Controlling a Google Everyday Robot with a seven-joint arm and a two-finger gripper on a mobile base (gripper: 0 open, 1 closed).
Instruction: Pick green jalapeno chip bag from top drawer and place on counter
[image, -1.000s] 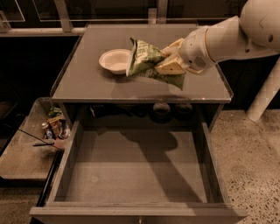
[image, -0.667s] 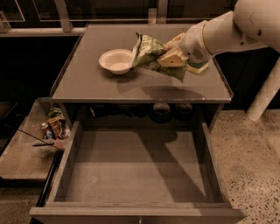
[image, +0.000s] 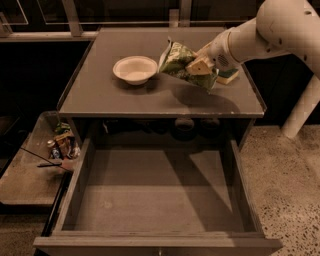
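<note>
Item under inspection: the green jalapeno chip bag (image: 181, 61). It sits upper centre of the frame, over the counter (image: 150, 100), tilted, with its pale end toward the white bowl (image: 135, 69). My gripper (image: 201, 66) is closed on the bag's right-hand portion and comes in from the upper right on the white arm (image: 265, 32). A shadow falls on the counter below and to the right of the bag, so I judge it held clear of the surface, not yet resting.

Change noted: a second ago the bag overlapped the bowl's right rim in the picture. It now stands just beside the bowl, shifted right, and my arm's elbow has shifted left, further into the frame. The grip has not altered.

Meaning for the task: the lift from the top drawer (image: 155, 200) is done. The drawer lies open across the lower frame with nothing showing in it. What remains is lowering and letting go on bare counter between the bowl and the sponge (image: 230, 76).

Unchanged: the bowl, the sponge, the open drawer, and the side tray (image: 22, 182) with clutter at lower left.
</note>
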